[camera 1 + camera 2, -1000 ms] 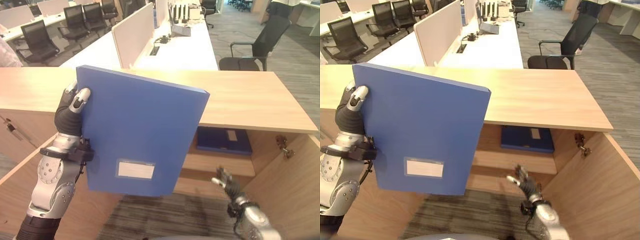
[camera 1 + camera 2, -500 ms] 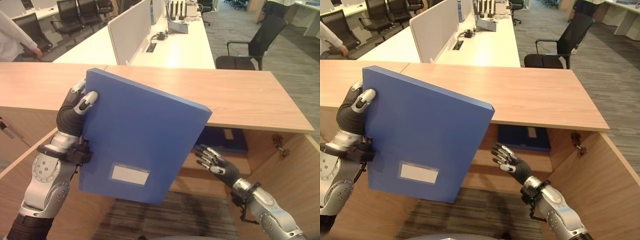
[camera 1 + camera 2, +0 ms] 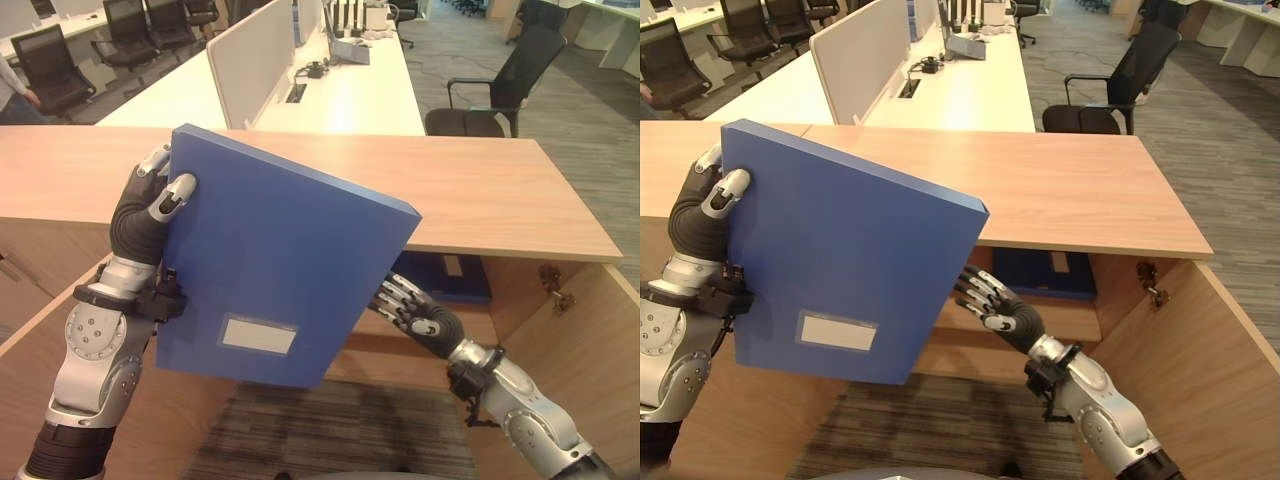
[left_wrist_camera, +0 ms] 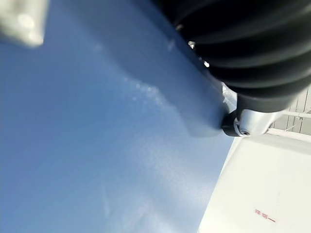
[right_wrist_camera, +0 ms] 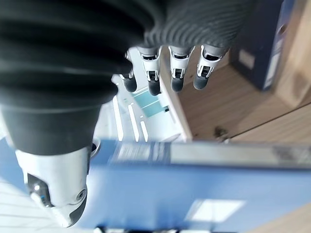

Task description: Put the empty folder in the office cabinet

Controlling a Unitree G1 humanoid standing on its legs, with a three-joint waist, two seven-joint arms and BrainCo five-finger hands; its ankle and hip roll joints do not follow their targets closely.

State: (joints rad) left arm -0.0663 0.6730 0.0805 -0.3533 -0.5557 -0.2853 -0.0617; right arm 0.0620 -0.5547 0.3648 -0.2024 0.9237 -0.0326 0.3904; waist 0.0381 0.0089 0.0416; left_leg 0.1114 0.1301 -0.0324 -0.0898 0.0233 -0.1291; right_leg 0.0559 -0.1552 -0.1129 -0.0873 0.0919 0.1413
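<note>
A big blue folder point(image 3: 280, 270) with a white label is held up, tilted, in front of the open wooden cabinet point(image 3: 500, 200). My left hand point(image 3: 145, 215) is shut on its upper left edge, thumb on the front cover; the left wrist view shows the blue cover point(image 4: 87, 145) from close up. My right hand point(image 3: 1005, 312) is open with straight fingers point(image 5: 177, 73), and its fingertips come up to the folder's lower right edge. I cannot tell if they touch. The folder's edge point(image 5: 194, 184) also shows in the right wrist view.
A dark blue folder point(image 3: 455, 280) lies on the shelf inside the cabinet. The cabinet's door point(image 3: 590, 360) stands open at the right. Behind the cabinet are a white desk with a partition point(image 3: 250, 70) and a black office chair point(image 3: 495, 95).
My right hand has risen from low by the floor and moved left, up to the folder's right edge. The folder has tilted a little more.
</note>
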